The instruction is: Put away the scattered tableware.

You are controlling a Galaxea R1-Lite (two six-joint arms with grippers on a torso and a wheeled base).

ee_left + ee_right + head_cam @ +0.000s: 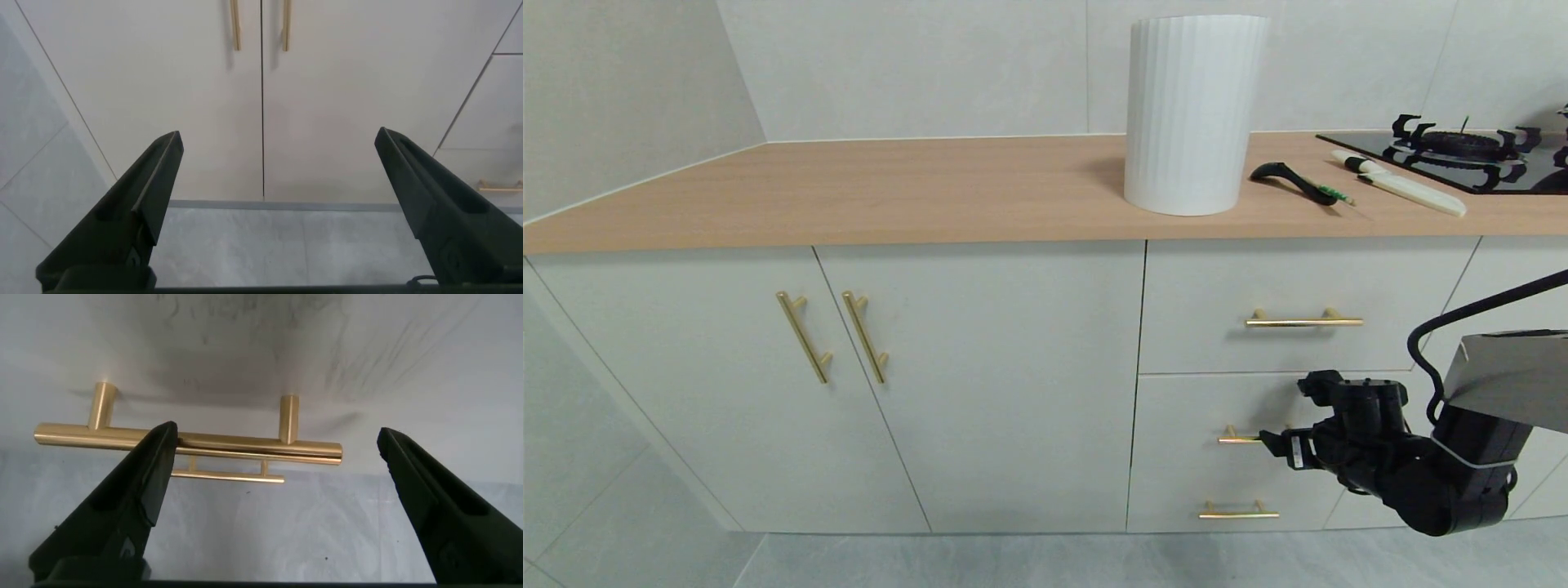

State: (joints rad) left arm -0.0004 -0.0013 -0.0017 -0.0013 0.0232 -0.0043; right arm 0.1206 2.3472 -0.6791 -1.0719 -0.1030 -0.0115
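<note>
Brass drawer handle [229,445] at right gripper [275,434], jaws spread wide.

Peeler [1294,181] and knife [1401,184] on counter [890,192] right of canister [1188,114] — stove [1454,151] farther right, drawers [1201,318] below

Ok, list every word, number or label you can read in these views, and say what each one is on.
No text can be read in any view.
Small white tag on the right claw: too small to read.
White ribbed container, drawer fronts, knife and peeler: no print visible.
</note>
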